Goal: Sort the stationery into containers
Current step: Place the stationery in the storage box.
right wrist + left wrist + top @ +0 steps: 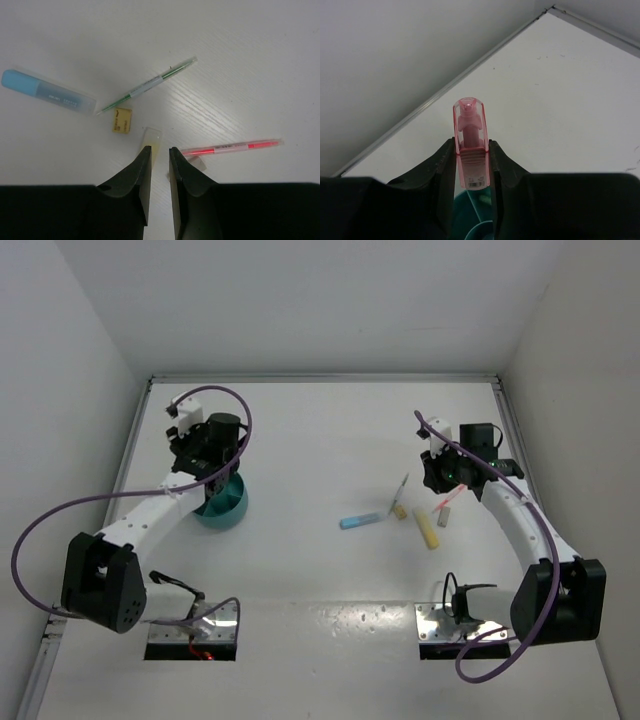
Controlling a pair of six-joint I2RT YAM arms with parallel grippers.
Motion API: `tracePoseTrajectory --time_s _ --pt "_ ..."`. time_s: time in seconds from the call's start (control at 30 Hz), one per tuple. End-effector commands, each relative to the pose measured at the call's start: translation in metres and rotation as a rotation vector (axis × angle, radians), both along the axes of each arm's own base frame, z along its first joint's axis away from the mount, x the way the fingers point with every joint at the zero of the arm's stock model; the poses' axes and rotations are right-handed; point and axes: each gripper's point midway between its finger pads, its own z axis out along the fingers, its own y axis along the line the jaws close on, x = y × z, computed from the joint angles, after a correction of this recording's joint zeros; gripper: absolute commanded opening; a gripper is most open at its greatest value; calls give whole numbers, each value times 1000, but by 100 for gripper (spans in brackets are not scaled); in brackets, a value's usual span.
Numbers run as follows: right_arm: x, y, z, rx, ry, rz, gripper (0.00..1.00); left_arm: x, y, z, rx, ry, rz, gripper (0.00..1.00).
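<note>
My left gripper [471,144] is shut on a short pink marker [469,117] with a clear cap, held upright over the round teal container [475,215]. From above, that gripper [210,455] hangs over the container [222,508] at the left. My right gripper [160,150] is open by a narrow gap, with nothing between its fingers. It hovers over the loose stationery: a blue marker [47,92], a thin clear pen with green ink [147,85], a thin pink pen [230,147] and the clear tip of a yellow marker [151,137]. The top view shows the yellow marker [427,528] whole.
A small yellow square piece [121,120] lies beside the green pen, and a small grey block [197,162] sits under the right finger. White walls close in the table on the left, back and right. Purple cables loop from both arms.
</note>
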Motion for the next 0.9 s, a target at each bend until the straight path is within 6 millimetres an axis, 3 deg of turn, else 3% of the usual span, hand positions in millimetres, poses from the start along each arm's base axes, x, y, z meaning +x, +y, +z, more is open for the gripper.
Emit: tracePoseTrajectory --time_s 0.0,0.07,0.4,0.87 --pt "1 1 -2 1 0 10 22 17 -2 -8 -32 -28 -28 0" --pt "1 1 -2 1 0 10 22 24 -6 -23 -42 5 -49 0" --pt "3 -1 -4 -7 0 4 22 32 -12 -51 -61 43 -44 0" --pt "3 -1 -1 -6 -9 4 22 19 -26 -90 -121 102 -46 0"
